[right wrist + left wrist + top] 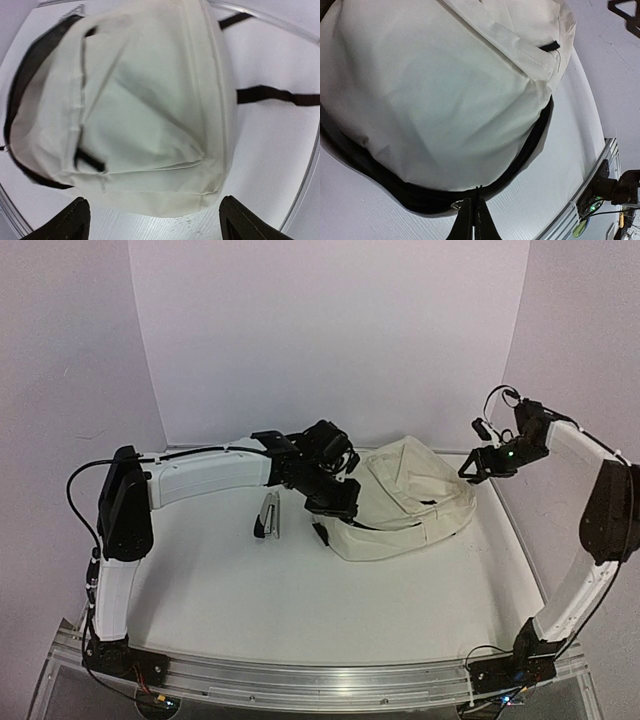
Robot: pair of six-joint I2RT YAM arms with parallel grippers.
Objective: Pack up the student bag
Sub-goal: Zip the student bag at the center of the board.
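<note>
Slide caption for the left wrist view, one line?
Left gripper shut at the black zipper of the cream student bag lying on the white table.

We see two slim arms built of white shells broken up by black joint housings. The left arm [205, 475] stands on a black base [125, 655] at seven o'clock in the overhead view. It has a bulky black shoulder block, and a thin black shoulder cable [72, 490] loops off it toward nine o'clock. The left tool [473, 222] is black, its fingers tapering to narrow points. The right arm [578, 590], based at five o'clock, matches it. A small green light [510, 452] glows at its wrist, and a black wrist cable [497, 395] loops at twelve o'clock of the black right tool [472, 470].
</note>
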